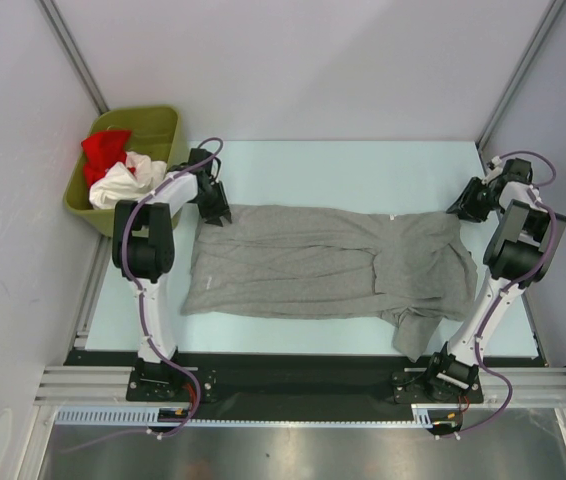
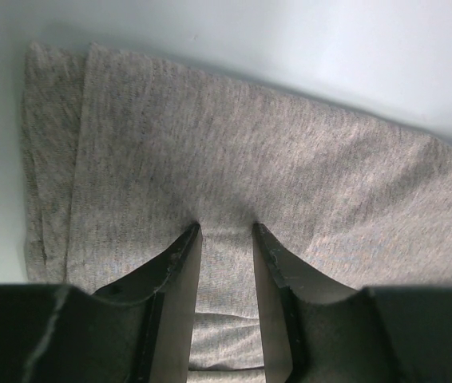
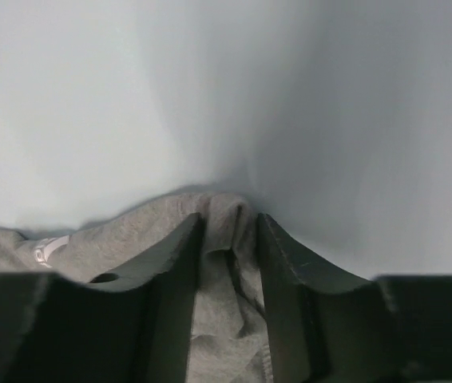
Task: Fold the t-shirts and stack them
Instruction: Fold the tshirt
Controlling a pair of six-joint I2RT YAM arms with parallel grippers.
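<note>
The grey t-shirt (image 1: 323, 265) lies spread between your two hands. It is soft, light and limp, so expect it to sag wherever you aren't holding it, and its doubled layers may slip over each other. The far corners are the places to take hold.

Your left hand (image 2: 226, 231) presses down on one far corner, and the cloth between its parted fingers lies flat, not clamped. Your right hand (image 3: 227, 223) straddles a raised ridge at the other far corner, but I cannot tell whether it grips yet. On the near side of that hand, a flap reaches the table edge.

The table (image 1: 343, 165) is pale and smooth, so the cloth should slide easily. Walls stand close outboard of each hand. The olive bin (image 1: 163, 125), holding a red t-shirt (image 1: 103, 150) and a white t-shirt (image 1: 128, 182), sits just outside your left hand.
</note>
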